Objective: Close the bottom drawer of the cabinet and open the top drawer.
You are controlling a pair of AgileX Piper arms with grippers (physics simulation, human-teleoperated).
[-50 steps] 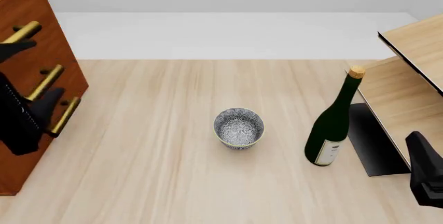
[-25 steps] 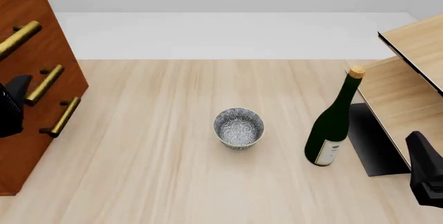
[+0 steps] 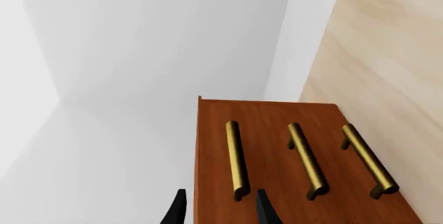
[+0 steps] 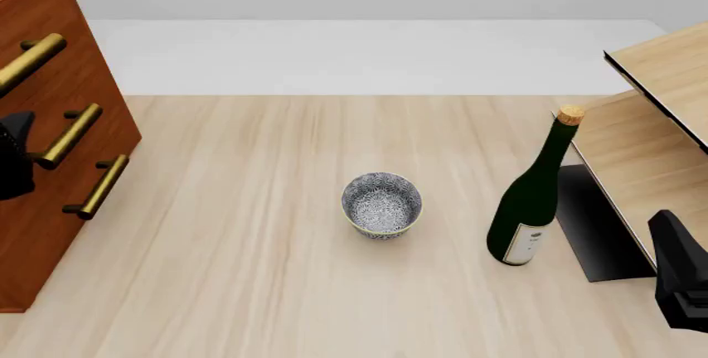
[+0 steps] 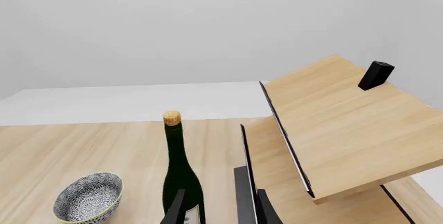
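Upright, the cabinet [image 4: 45,84] — handles toward the table — both arms' jaws parted, empty.

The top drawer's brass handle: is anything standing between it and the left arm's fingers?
Nothing visible does. In the left wrist view the left gripper points at the top drawer, whose handle lies just ahead of the fingers with open space between. The bowl and the bottle stand out on the table, away from the cabinet.

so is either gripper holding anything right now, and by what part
Nothing is held. The left gripper has its fingers open near the top drawer's handle without closing on it, and the right gripper is open, pointing toward the wine bottle.
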